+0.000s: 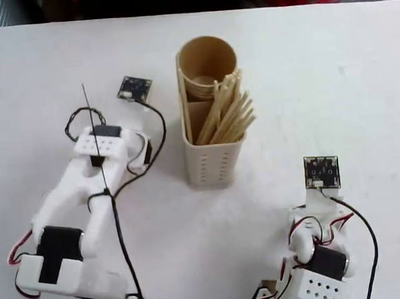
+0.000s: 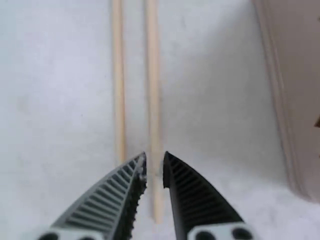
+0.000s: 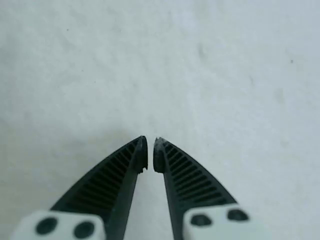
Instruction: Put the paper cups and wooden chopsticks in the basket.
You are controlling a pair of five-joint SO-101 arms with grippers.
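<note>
Landmark: basket (image 1: 215,163), pale and perforated, upright on the white table (image 1: 340,76), with two compartments.
Paper cups (image 1: 207,60): nested, upright in the basket's far compartment.
Chopstick bundle (image 1: 230,112): standing in the basket's near compartment. The tips fan out over the rim and lean against the side of the cups.
Left arm (image 1: 94,165): on the table to the left of the basket, its wrist end pointing toward the basket's left side.
Left gripper (image 2: 154,161): clenched on the gripped chopstick (image 2: 152,90). The jaws are held slightly apart by the stick running between their tips.
Gripped chopstick: outside the basket, lying lengthwise alongside the basket wall (image 2: 292,100) and near it without touching.
Loose chopstick (image 2: 118,85): on the table parallel to the gripped chopstick, just beside it on the side away from the basket. Its near end is hidden behind one jaw.
Right arm (image 1: 322,251): at the near right of the basket, well apart from it.
Right gripper (image 3: 150,143): clenched on nothing, the jaw tips almost meeting over bare table.
</note>
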